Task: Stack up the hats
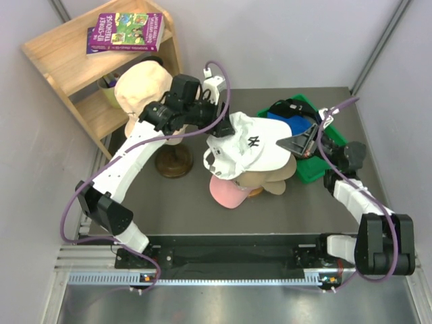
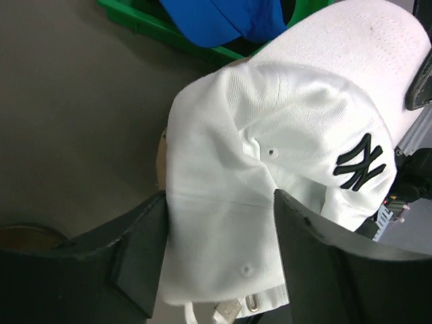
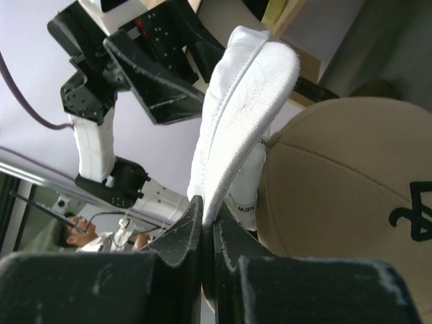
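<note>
Grey table (image 1: 182, 212): white cap (image 1: 253, 145), black logo, atop khaki cap (image 1: 268, 179)

white cap (image 1: 253, 145) atop tan cap (image 1: 268, 179), pink cap (image 1: 226, 194)

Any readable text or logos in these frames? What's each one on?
"NY": black monogram on the white cap.
"NEW": on the white cap's underside, right wrist view; the rest is hidden.
"STOREY TREEHOUSE": purple book on the wooden shelf; the number before it and the small print are too blurred.
Khaki cap: black logo cut off, unreadable.
</note>
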Controlling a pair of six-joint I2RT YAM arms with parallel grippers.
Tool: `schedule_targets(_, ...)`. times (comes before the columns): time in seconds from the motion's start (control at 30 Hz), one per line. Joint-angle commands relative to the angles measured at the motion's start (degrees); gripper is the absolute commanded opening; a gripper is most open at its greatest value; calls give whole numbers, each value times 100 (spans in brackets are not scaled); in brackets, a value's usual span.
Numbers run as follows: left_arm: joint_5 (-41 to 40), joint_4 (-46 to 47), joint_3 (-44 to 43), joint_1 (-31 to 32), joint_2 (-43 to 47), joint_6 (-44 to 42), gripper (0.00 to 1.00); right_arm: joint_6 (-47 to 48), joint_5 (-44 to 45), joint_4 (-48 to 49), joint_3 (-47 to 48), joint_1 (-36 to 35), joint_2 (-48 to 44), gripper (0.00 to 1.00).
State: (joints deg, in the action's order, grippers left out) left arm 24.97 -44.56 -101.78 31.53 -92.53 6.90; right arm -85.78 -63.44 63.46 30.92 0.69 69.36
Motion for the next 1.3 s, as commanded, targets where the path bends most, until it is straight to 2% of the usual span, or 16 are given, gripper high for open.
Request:
schedule_targets(0.0,-229,474,-404,2,218,189,73,288,394,-946,625,125,-318,0)
schedule_targets(0.03,-247,474,-448,2,235,198,78,542,402,-1924,704,133,-440,0)
schedule_targets(0.1,-291,483,-554,-6,262,242,82,1412,385,-3018,1055,168,-555,0)
schedule_targets(0.13,-309,474,-562,-6,288,259,84,1693,368,-3946,1170,203,-642,0)
schedule_targets(0.17,-317,483,-536,-6,306,303,84,1983,333,-4208,1302,221,-669,0)
schedule_targets(0.43,-564,439,-211,-6,596,313,90,1853,87,-4894,1118,757,-1065,0)
schedule_targets(0.53,-337,343,-202,-6,526,321,82,1968,-10,-5106,1101,766,-1109,0)
schedule_targets(0.57,-274,325,-176,-6,517,391,78,1977,-11,-5107,1083,784,-1127,0)
schedule_targets(0.63,-116,281,-19,-6,543,514,65,1890,-54,-5116,1013,914,-1205,0)
schedule_targets(0.67,-107,237,26,-6,578,532,63,1854,-37,-5081,995,959,-1267,0)
schedule_targets(0.77,-107,53,219,2,701,567,63,1583,77,-4765,925,1100,-1337,0)
schedule_targets(0.87,-19,52,509,2,859,637,63,968,182,-3818,776,1205,-1364,0)
schedule_targets(0.93,60,113,755,2,930,760,62,607,201,-3526,653,1249,-1338,0)
schedule_targets(1.1,289,561,1431,29,1106,1050,57,580,121,-3463,574,1293,-1311,0)
schedule_targets(1.27,149,500,1766,125,1141,1051,54,536,104,-3437,626,1373,-1338,0)
